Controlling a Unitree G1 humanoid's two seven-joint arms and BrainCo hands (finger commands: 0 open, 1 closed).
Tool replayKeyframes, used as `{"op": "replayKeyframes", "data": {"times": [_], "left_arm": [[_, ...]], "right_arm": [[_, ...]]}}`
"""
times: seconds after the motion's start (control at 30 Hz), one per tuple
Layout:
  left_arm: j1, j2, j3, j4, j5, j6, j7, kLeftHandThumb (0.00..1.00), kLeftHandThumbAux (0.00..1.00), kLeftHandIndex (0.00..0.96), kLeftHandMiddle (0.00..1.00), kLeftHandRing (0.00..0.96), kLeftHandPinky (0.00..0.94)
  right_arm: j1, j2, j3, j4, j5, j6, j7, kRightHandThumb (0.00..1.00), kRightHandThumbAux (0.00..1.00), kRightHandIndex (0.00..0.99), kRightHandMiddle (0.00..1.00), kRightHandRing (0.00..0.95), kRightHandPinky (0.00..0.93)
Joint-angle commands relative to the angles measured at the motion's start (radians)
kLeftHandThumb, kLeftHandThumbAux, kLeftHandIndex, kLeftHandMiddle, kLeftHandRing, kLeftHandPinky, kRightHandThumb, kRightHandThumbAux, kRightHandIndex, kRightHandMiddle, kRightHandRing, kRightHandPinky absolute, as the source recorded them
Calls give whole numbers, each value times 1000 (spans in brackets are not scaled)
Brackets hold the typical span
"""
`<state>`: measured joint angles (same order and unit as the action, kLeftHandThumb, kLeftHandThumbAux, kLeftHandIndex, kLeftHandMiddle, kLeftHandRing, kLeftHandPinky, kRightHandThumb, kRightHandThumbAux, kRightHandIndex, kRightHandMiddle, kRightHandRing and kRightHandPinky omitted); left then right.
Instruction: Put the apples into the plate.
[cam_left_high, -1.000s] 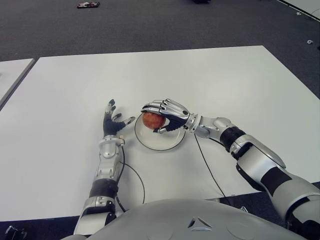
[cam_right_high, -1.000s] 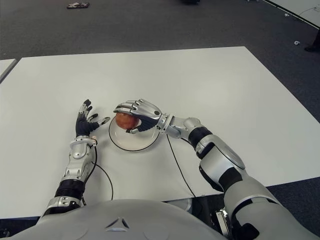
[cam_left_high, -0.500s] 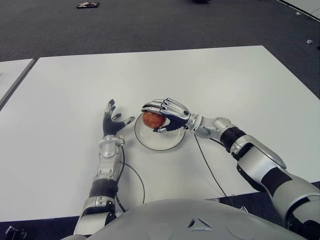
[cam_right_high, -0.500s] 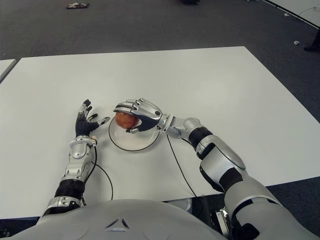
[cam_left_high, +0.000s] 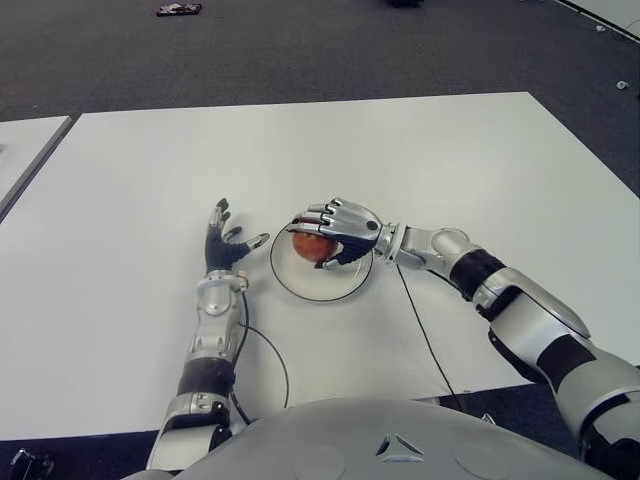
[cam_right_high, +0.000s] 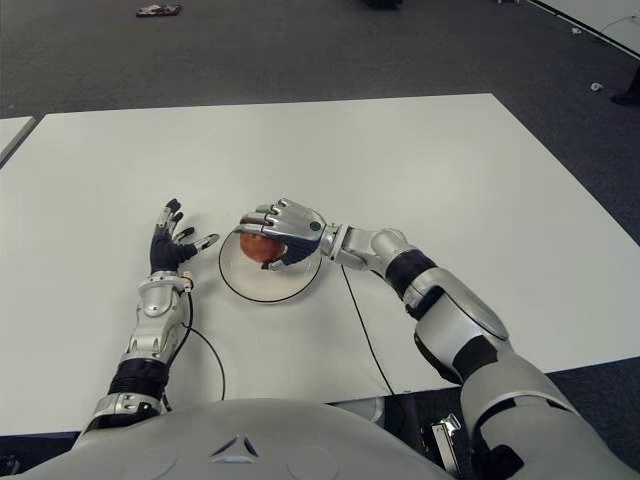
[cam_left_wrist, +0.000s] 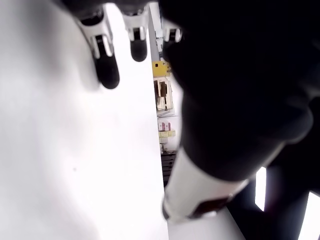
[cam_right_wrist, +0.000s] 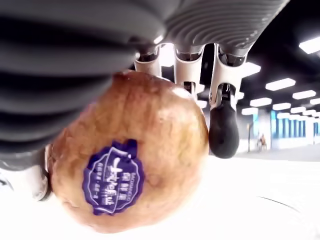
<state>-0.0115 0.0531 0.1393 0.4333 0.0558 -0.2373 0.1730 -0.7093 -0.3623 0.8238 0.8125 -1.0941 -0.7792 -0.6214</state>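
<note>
A red-brown apple (cam_left_high: 312, 246) with a blue sticker (cam_right_wrist: 114, 176) sits inside the grasp of my right hand (cam_left_high: 335, 235), over the middle of the white plate (cam_left_high: 322, 289) with its dark rim. The fingers (cam_right_wrist: 223, 125) curl over the apple's top and the thumb is under its near side. In the right wrist view the apple (cam_right_wrist: 135, 155) fills the palm, close above the white surface. My left hand (cam_left_high: 225, 240) shows with spread fingers just left of the plate, holding nothing.
The white table (cam_left_high: 450, 160) stretches wide on all sides of the plate. A black cable (cam_left_high: 420, 335) runs from my right wrist to the near edge, another (cam_left_high: 265, 350) from my left forearm. A second table's edge (cam_left_high: 30, 150) shows at the far left; dark carpet lies beyond.
My right hand has barely moved, with the apple still over the plate. The left hand has not moved.
</note>
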Motion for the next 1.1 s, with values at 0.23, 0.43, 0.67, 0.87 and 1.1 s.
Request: {"op": "replayKeyframes", "data": {"times": [0.23,0.43,0.67,0.87,1.1], "left_arm": [[20,3,-1,-4,-7,41,-7,0,313,0,0,0,21],[20,5,-2,-6,-4,43,-6,0,307,0,0,0,25],[21,8,-2,-6,-4,45,-7,0,308,0,0,0,29],[21,7,-2,-6,-6,44,-7,0,310,0,0,0,30],[17,12,3,2,-15,49,-15,0,320,0,0,0,20]], "right_arm": [[33,-30,-25,-74,24,-10,30,124,284,0,0,0,0],[36,-32,-32,-80,26,-9,26,105,289,0,0,0,0],[38,-28,-35,-76,28,-4,28,92,297,0,0,0,0],[39,-28,-37,-75,26,-2,26,89,301,0,0,0,0],[37,-25,-39,-67,23,8,28,80,318,0,0,0,0]]}}
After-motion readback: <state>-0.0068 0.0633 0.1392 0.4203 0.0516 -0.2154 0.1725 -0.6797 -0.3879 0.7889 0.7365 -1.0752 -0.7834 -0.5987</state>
